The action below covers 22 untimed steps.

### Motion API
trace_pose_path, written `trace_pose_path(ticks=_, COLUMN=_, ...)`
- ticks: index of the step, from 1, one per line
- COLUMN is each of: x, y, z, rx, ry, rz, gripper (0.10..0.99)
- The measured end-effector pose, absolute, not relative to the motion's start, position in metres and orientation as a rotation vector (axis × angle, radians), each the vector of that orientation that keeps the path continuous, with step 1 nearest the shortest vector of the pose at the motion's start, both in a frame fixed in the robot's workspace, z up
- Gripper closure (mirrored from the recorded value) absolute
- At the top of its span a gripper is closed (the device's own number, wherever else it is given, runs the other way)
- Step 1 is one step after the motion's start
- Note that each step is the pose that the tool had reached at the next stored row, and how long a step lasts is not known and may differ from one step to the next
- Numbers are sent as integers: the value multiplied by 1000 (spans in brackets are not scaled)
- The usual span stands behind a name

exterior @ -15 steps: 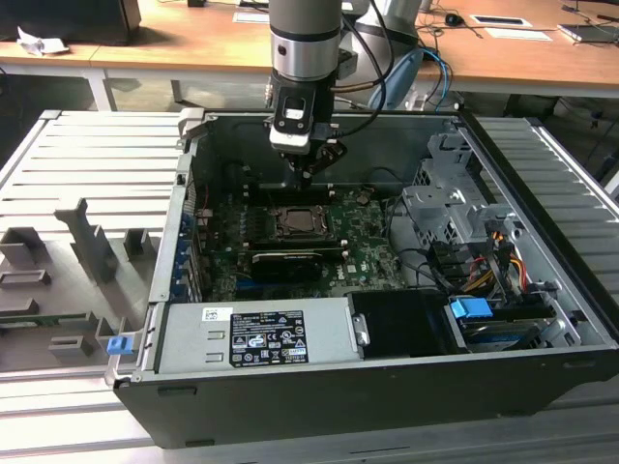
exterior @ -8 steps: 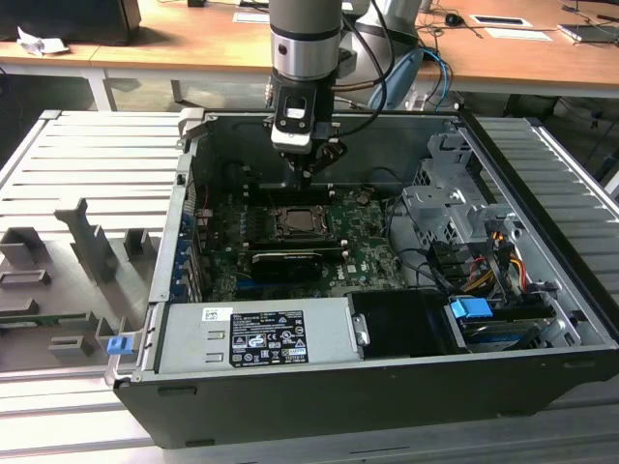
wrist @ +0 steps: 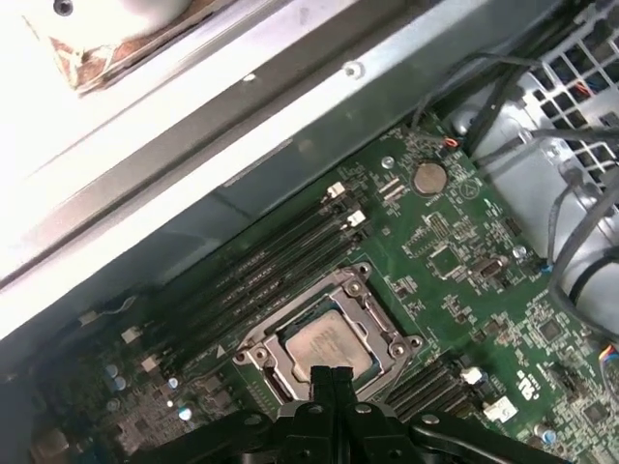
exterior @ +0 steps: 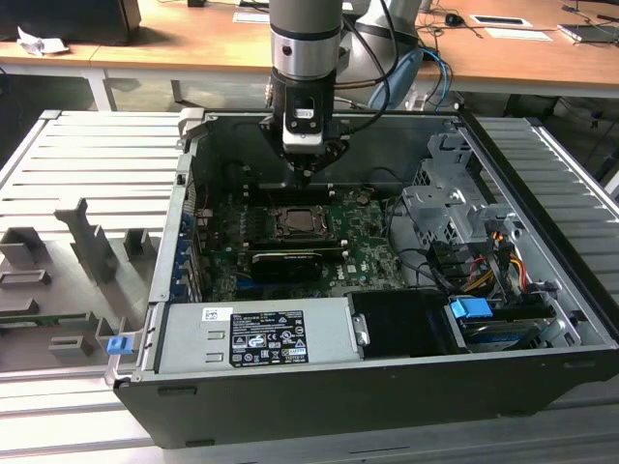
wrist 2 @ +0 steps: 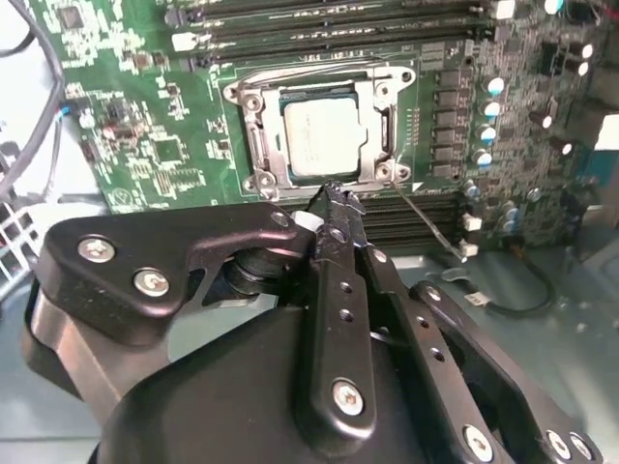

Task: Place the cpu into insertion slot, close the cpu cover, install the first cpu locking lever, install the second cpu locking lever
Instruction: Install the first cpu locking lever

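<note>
Two black fingers of the gripper (wrist 2: 334,200) are drawn together to a narrow point with nothing visible between them; in the first wrist view the pair (wrist: 334,379) shows as one closed seam. The cpu (wrist 2: 324,135) lies just beyond the fingertips, flat in the insertion slot (wrist 2: 276,135), its pale metal top showing through the window of the cpu cover (wrist 2: 372,92). That cover lies down flat over the chip, and its silver frame edge with the screw heads is the part closest to the fingertips. Whether the tips touch the frame I cannot tell.

A thin metal rod (wrist 2: 426,217) runs out at a slant from the frame corner right beside the fingertips and ends near a small white connector. Beyond the chip from the fingers lie long black memory slots (wrist 2: 338,29) on the green motherboard (wrist 2: 145,145).

In the exterior view the gripper (exterior: 305,179) hangs point-down inside the open computer case (exterior: 290,387), with the cpu (exterior: 293,220) a little below its tips.
</note>
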<state>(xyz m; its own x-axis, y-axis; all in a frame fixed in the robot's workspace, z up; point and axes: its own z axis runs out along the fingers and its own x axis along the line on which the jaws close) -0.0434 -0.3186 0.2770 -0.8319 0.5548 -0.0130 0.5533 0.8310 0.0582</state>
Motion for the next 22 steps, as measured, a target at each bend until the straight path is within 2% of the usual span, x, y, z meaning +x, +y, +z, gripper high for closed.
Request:
trace_pose_path(ticks=5, x=-43, y=-319, z=277, rx=724, ry=3029, rz=83, gripper=980)
trace_pose_path(ticks=22, x=-43, y=-319, z=276, rx=586, ry=3061, rz=85, gripper=980)
